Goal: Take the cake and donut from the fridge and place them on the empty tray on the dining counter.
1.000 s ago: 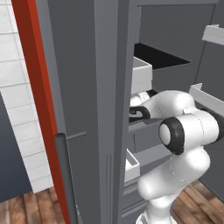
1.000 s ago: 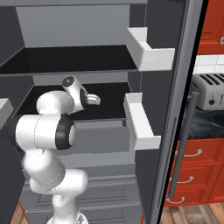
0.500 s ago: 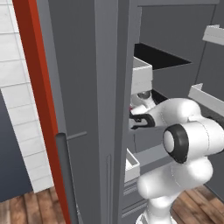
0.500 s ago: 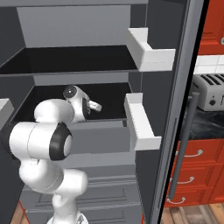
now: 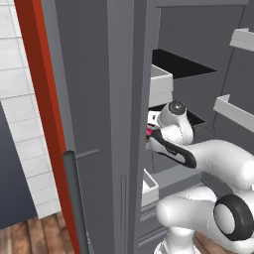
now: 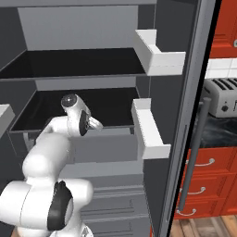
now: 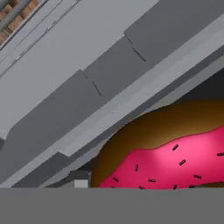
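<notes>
The open fridge (image 6: 92,65) has black shelves and white door bins (image 6: 150,134); its grey door edge crowds the arm. The donut (image 7: 175,157), brown with pink sprinkled icing, sits close before the gripper (image 5: 148,133); finger state unclear.

The arm (image 5: 198,154) reaches forward, wrist bent left (fingertips hidden).
</notes>
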